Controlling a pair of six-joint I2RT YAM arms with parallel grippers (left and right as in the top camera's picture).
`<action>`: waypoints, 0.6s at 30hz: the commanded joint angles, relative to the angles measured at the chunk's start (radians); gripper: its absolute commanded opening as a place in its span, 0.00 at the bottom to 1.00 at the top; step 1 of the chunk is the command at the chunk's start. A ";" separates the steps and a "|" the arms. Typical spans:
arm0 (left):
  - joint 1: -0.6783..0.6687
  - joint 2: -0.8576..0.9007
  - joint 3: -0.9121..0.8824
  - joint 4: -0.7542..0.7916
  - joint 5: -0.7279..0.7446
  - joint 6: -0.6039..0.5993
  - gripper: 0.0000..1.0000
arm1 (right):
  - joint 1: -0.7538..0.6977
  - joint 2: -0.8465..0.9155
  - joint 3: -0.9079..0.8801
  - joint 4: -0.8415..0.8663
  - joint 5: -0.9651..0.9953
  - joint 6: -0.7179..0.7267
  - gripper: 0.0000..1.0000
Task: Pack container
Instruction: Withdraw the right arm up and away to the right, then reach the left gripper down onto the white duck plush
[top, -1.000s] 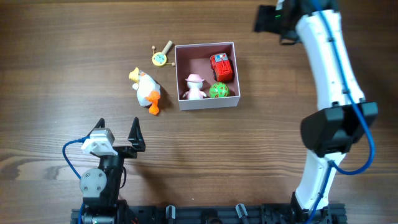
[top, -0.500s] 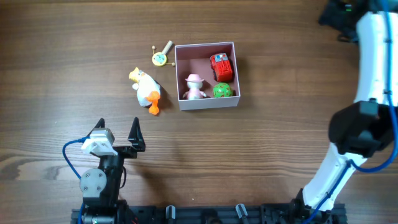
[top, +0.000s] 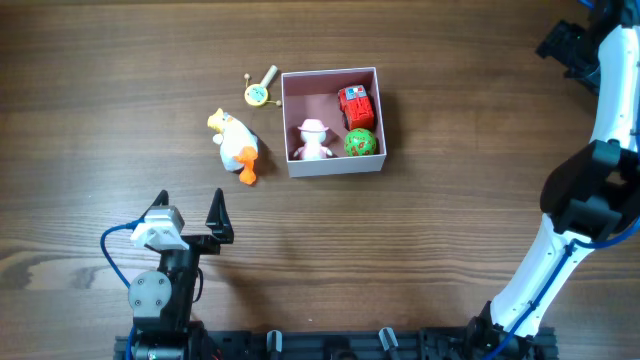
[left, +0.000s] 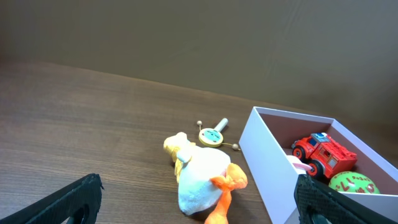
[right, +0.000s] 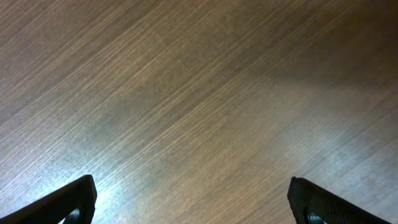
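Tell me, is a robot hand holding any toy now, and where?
Nothing is held. The left gripper and the right gripper are both open and empty; the duck lies on the table beside the container.

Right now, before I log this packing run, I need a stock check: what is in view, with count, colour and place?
container: 1, white walls, dusty pink inside, middle of the table
toy truck: 1, red, in the container, far right corner
ball: 1, green, in the container, near right corner
figure: 1, pink and white, in the container, near left
plush duck: 1, white, yellow head, orange feet, on the table left of the container
rattle toy: 1, yellow, by the container's far left corner
table: 1, brown wood
left gripper: 1, black, open, empty, near edge
right gripper: 1, black, open, empty, over bare wood at far right
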 joint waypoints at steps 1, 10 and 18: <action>0.008 -0.008 -0.005 -0.004 -0.018 -0.002 1.00 | 0.001 0.007 0.000 0.024 -0.013 0.004 1.00; 0.008 -0.008 0.000 0.378 0.137 -0.013 1.00 | 0.001 0.008 0.000 0.116 -0.013 0.004 1.00; 0.008 0.103 0.262 0.252 0.244 0.006 1.00 | 0.001 0.008 0.000 0.130 -0.013 0.004 1.00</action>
